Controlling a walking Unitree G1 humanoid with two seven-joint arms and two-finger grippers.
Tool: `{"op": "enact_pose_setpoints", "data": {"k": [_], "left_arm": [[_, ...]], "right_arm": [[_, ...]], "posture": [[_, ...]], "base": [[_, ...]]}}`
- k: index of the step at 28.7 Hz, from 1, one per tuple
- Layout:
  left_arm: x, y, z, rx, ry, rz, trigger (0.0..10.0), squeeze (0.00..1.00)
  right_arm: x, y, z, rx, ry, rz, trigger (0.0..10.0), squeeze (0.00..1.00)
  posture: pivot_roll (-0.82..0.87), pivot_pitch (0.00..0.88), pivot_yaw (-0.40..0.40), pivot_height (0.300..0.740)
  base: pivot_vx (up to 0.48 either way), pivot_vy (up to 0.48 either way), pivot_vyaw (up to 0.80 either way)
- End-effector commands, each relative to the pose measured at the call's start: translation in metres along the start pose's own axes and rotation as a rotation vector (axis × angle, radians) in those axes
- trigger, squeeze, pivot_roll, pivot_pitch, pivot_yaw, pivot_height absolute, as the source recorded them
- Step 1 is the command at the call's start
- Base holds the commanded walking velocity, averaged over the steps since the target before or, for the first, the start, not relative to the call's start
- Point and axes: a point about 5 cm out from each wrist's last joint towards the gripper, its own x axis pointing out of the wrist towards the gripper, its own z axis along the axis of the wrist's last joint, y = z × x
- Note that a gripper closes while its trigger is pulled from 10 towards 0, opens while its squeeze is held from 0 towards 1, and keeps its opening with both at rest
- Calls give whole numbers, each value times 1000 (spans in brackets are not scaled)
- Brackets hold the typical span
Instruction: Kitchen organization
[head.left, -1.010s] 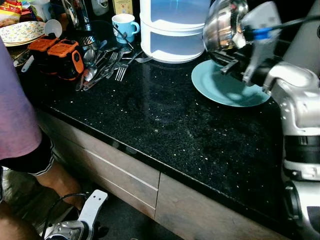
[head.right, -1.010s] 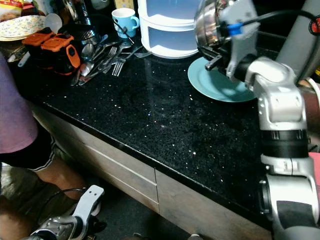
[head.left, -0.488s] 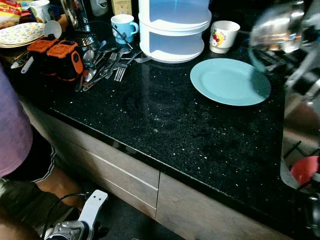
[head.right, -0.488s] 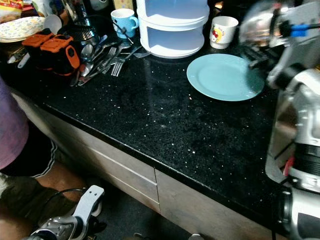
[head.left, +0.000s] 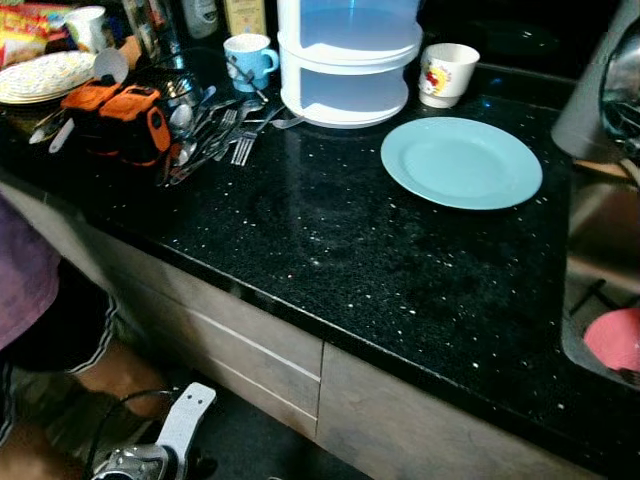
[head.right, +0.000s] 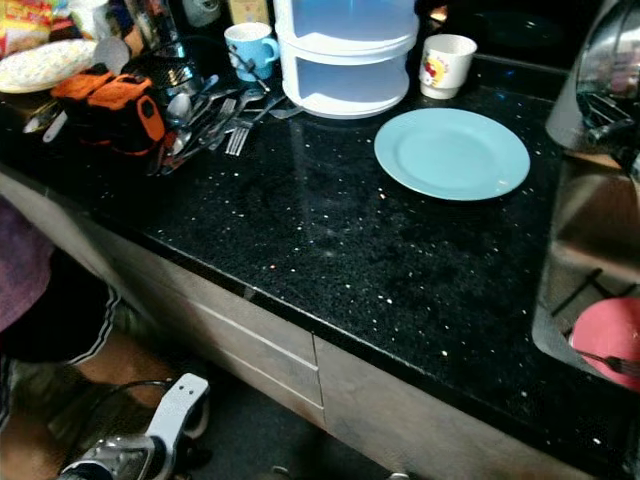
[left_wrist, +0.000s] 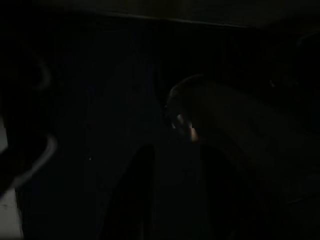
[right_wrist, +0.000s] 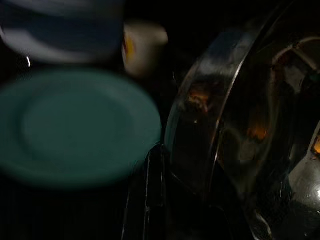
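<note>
I'm working along the black speckled stone bench (head.left: 330, 250), and the step in hand, as I read it, is carrying the shiny round steel bowl (head.right: 608, 75) off the bench's right edge toward the steel sink (head.right: 585, 250) set in at that end. The bowl hangs tilted on its side above the sink, well apart from the bench's left end. In the right wrist view my right pincer (right_wrist: 172, 200) has its black fingers closed around the bowl's rim, one finger (right_wrist: 150, 200) on the outside wall.

To do this well I'd lower slowly and level the bowl before letting go; a steel rim held edge-on looks likely to slip or clang. The pink round dish (head.right: 608, 345) with a fork across it lies in the near part of the sink, so I'd aim for the bare far part.

The white two-tier plastic container (head.left: 348, 60) stands at the back edge, the round light-blue plate (head.left: 461, 163) just in front and right of it, near the sink edge, so I'd keep my elbow clear of it. The white printed mug (head.left: 448, 73) sits behind the plate, and the loose heap of steel cutlery (head.left: 215, 130) lies toward the back left.

My left pincer (left_wrist: 172, 200) hangs idle in shade; I cannot tell its opening.
</note>
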Motion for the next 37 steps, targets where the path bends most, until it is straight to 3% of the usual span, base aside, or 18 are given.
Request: {"op": "enact_pose_setpoints", "data": {"k": [1,3,11,21,22,23,24,25,30,37], "left_arm": [[-1,0,-5,15,30,-5,10000,0],[-1,0,-5,19,33,-7,10000,0],[-1,0,-5,26,35,-14,10000,0],[0,-1,-4,22,27,-19,10000,0],[0,-1,-4,20,27,-18,10000,0],[0,-1,-4,20,27,-18,10000,0],[0,-1,-4,20,26,-18,10000,0],[0,-1,-4,18,25,-16,10000,0],[0,-2,-4,14,23,-15,10000,0],[0,-2,-4,12,23,-15,10000,0]], "right_arm": [[-5,5,8,-42,-7,34,0,0],[-5,11,4,-61,25,68,0,0],[-5,10,-7,-97,111,62,0,0],[6,20,-24,-119,175,65,275,0],[9,22,-26,-115,182,57,4667,0],[9,22,-26,-115,182,57,4667,0],[12,23,-29,-112,190,52,8667,0],[18,28,-35,-111,219,49,10000,0],[24,29,-45,-120,274,21,10000,0],[22,24,-65,-192,440,-24,10000,0]], "posture": [[-28,120,40,740],[-28,120,40,740],[-35,120,45,740],[-28,117,39,740],[-28,117,39,740],[-28,117,39,740],[-24,117,34,740],[-20,117,31,740],[-16,116,26,740],[-16,117,23,740]], "base": [[0,0,-800],[0,0,-800],[0,0,-800],[0,0,0],[0,0,0],[0,0,0],[0,0,0],[0,0,0],[0,0,0],[0,0,0]]}}
